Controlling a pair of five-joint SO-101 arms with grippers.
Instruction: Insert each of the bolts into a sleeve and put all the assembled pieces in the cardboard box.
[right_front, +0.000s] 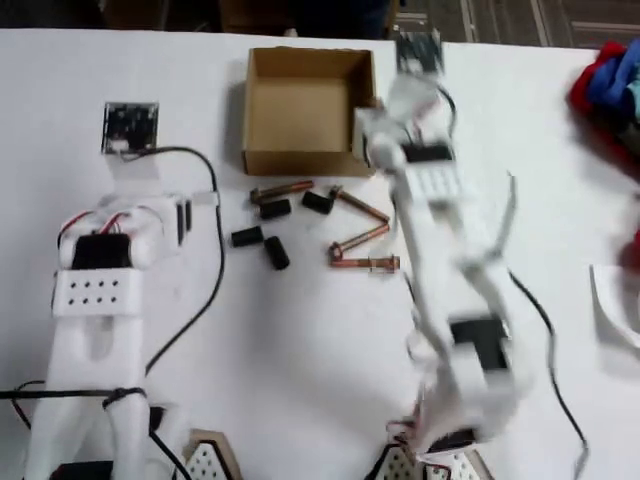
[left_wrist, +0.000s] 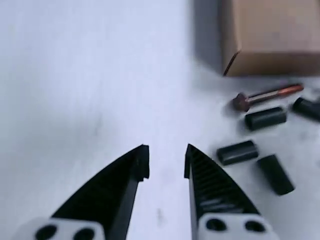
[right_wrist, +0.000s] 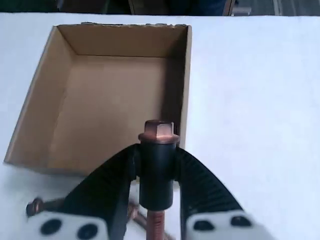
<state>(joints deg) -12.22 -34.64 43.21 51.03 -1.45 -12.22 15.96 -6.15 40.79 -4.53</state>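
A: Container: cardboard box (right_wrist: 125, 40), top open, bare floor showing. It sits just ahead of the right gripper (right_wrist: 156, 161).

B: That gripper's state?

A: Clamped on a black sleeve (right_wrist: 156, 182) with a copper bolt (right_wrist: 159, 131) through it, head toward the box, close to the near wall.

B: Left gripper (left_wrist: 166, 155)?

A: Jaws apart over bare tabletop (left_wrist: 75, 75). Off to its side, between the two grippers: four loose sleeves (left_wrist: 265, 118) and one loose bolt (left_wrist: 267, 96). More bolts (right_front: 365, 263) lie behind the right gripper.

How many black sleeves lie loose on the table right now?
4 sleeves: two near the cardboard box, two farther from it. A fifth sits on the bolt in the right gripper. The arm could hide others.
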